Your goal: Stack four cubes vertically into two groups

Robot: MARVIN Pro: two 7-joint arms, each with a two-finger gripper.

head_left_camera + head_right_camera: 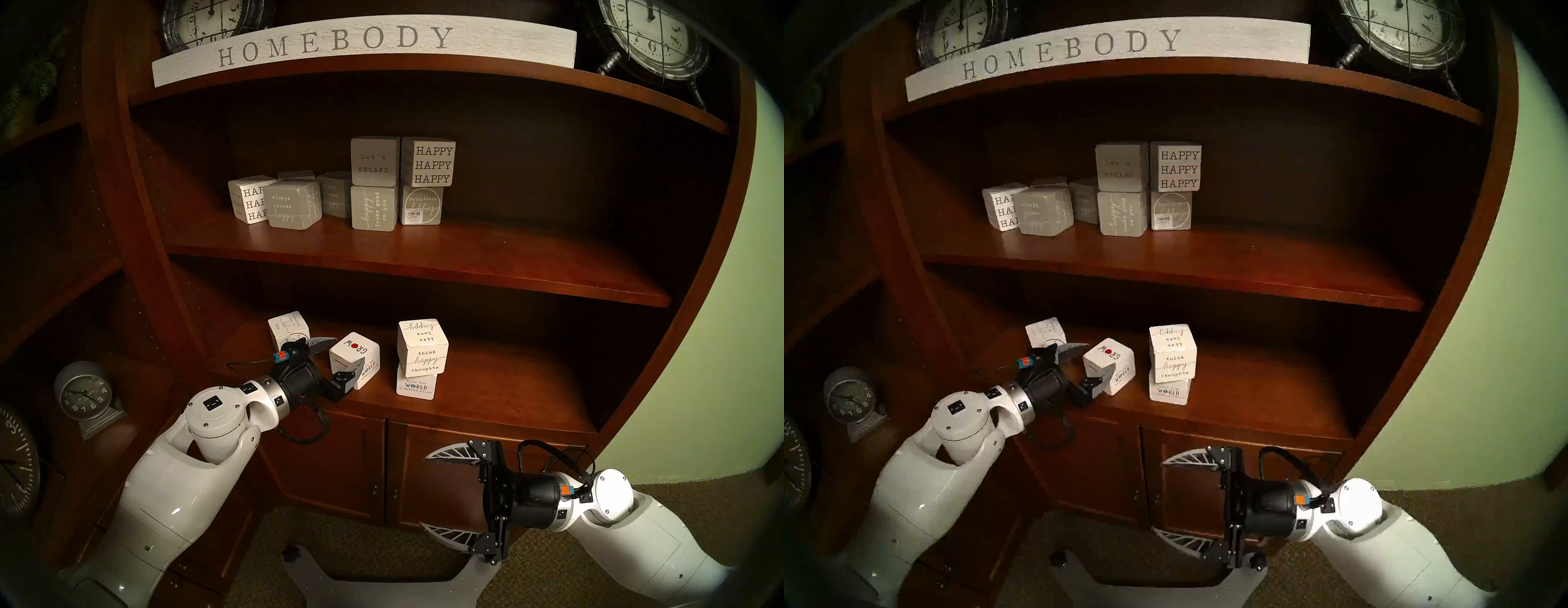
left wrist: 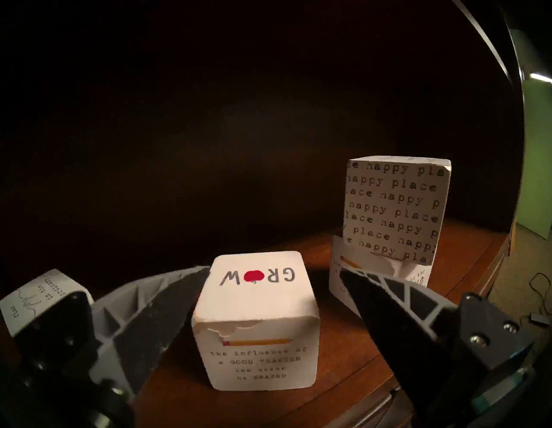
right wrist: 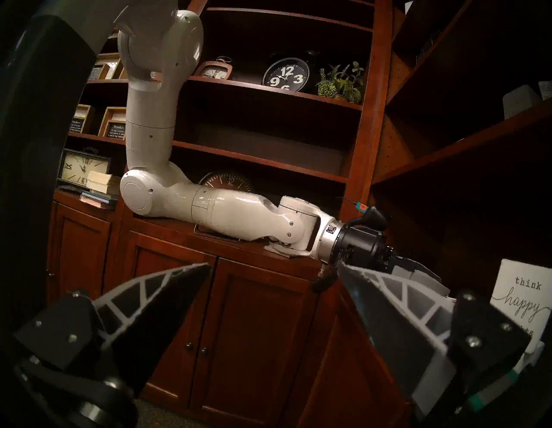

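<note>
Left gripper (image 1: 344, 356) (spread wide) level, straddling GROW cube (image 1: 355, 359).

Lower shelf (image 1: 488, 407): GROW cube (image 1: 355, 358) centre-left, betw open left gripper (image 1: 339, 354) fingers. Script cube (image 1: 288, 329) behind-left. Right: "think happy thoughts" cube (image 1: 422, 349) atop "make the WORLD" cube (image 1: 416, 385). Right gripper (image 1: 441, 496) below shelf, before cabinet doors (image 1: 382, 467).
</note>
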